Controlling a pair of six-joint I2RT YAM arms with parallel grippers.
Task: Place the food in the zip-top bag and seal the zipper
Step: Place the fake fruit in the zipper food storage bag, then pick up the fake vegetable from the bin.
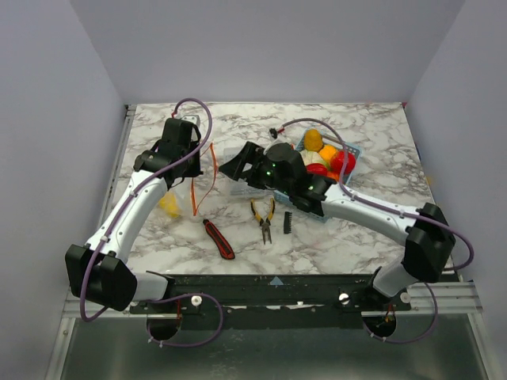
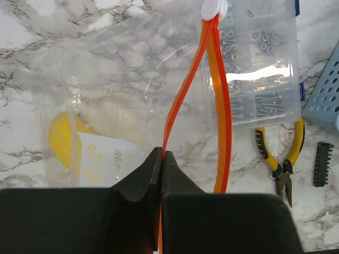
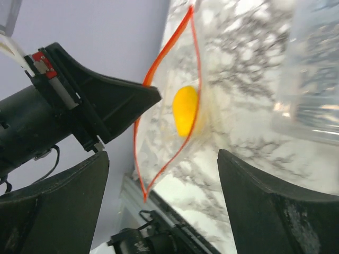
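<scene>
Clear plastic zip-top bag point(image 1: 178, 190) sits left of centre on the marble table point(image 1: 372, 127) in the top view. One yellow food piece point(image 1: 169, 204) is inside it. The left gripper point(image 1: 190, 162) is at the bag's mouth, with the orange zipper point(image 1: 195, 198) trailing below it. The right gripper point(image 1: 236, 165) hangs over a clear compartment box point(image 1: 238, 188). The rest of the food point(image 1: 329, 154) is in the blue basket point(image 1: 352, 149) at right. Pliers point(image 1: 264, 218), a utility knife point(image 1: 219, 239) and a black bit holder point(image 1: 287, 222) are near the front edge.

Left wrist: jaws clenched on one side of the zipper point(image 2: 175, 106). The other side bows away, so the mouth is open, with the white slider point(image 2: 213, 8) at the far end. A white printed panel point(image 2: 106, 153) on the bag point(image 2: 106, 69) has small symbols and a column of characters, too faint to read. The compartment box point(image 2: 259, 69) holds screws. No brand readable on the pliers point(image 2: 280, 159).

Right wrist: right gripper point(image 3: 164, 201) jaws are released and spread wide, grasping nothing. The zipper point(image 3: 161, 50) forms an open loop, and the yellow piece point(image 3: 185, 110) shows through it. The left gripper point(image 3: 151, 92) pinches the loop's edge.
</scene>
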